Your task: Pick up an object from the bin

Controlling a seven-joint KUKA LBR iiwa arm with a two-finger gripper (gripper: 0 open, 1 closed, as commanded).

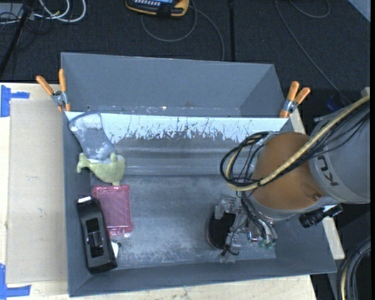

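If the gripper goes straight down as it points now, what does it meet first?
Probably the black rounded object lying close beside the gripper, near the bin's right side; if it misses, the grey bin floor. Depth is unclear.

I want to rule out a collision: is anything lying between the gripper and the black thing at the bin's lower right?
Nothing visible does. The gripper is right beside the black rounded thing. The pink packet, black tape dispenser and yellow-green thing lie by the left wall, well away from both.
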